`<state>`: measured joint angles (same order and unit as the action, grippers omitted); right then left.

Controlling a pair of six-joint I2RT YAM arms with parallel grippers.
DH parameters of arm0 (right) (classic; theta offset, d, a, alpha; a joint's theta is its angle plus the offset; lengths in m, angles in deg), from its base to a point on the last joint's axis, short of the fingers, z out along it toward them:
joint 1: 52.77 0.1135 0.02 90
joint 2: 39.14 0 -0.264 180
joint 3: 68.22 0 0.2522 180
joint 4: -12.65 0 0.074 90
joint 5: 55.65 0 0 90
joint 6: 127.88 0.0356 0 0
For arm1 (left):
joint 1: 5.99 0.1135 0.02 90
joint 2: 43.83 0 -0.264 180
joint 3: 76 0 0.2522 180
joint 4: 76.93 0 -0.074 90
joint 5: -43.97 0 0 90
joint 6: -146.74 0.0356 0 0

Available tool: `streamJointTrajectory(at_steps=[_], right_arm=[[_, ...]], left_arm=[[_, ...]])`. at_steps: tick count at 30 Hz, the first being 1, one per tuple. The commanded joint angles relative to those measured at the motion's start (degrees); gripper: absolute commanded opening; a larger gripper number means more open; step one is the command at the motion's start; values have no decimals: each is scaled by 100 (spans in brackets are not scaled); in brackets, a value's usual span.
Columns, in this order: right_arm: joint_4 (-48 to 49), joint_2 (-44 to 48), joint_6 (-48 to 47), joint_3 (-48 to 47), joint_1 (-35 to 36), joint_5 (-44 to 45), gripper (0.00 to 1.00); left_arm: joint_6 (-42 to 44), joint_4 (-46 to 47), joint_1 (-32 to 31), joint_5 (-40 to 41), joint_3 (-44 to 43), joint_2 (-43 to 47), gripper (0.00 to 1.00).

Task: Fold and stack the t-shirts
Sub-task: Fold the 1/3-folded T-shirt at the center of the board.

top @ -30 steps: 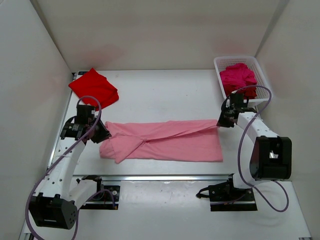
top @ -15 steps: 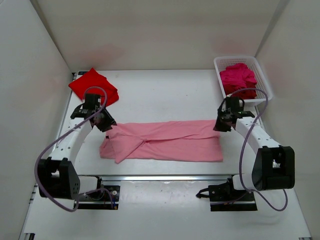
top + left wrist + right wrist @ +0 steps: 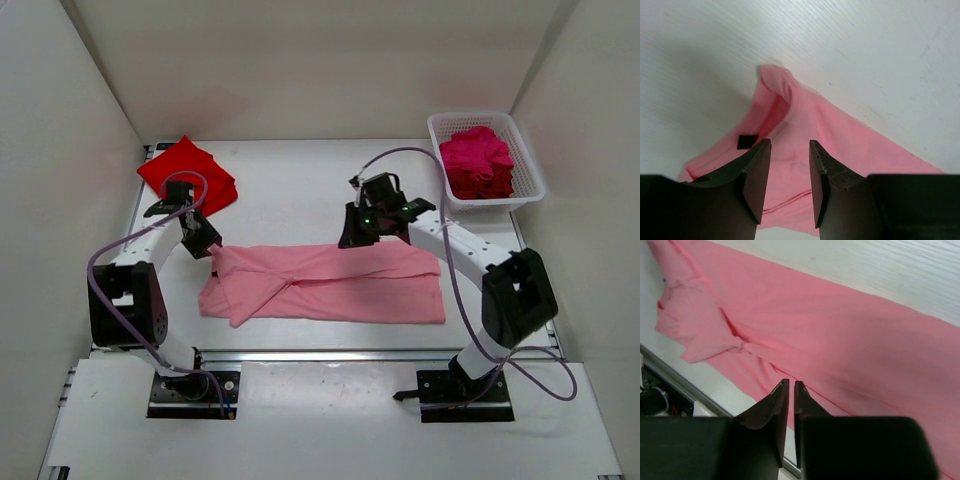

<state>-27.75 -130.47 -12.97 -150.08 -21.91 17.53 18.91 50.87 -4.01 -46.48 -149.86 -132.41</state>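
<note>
Counted three t-shirts: one bright red shirt (image 3: 188, 175), one light pink shirt (image 3: 330, 285), one magenta shirt (image 3: 478, 158). The basket pile was too bunched to count past one. There was one basket (image 3: 531, 165) and two grippers - left gripper (image 3: 788, 150), right gripper (image 3: 791, 387).

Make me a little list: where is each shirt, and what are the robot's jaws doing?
pink shirt: laid out long across the middle of the table
red shirt: far left corner
magenta shirt: bunched in the white basket, far right
left jaws: open, above the pink shirt's left end
right jaws: shut, above the pink shirt, holding nothing
</note>
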Motion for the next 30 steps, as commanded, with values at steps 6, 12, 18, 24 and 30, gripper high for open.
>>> streamJointTrajectory(at_steps=[6,12,18,24,30], right_arm=[[247,-1202,58,-1415,1062,-612,17],[185,-1905,41,-1978,1370,-568,28],[-123,-2538,-91,-2445,1398,-516,40],[-202,-2758,-179,-2410,1450,-568,46],[-343,-2820,-284,-2569,1547,-902,44]], left_arm=[[30,599,224,-148,-116,-450,49],[-199,1110,110,-473,-169,-783,49],[-322,1663,171,-781,50,-819,45],[-436,1646,154,-948,-98,-741,17],[-515,1462,224,-930,-90,-547,17]])
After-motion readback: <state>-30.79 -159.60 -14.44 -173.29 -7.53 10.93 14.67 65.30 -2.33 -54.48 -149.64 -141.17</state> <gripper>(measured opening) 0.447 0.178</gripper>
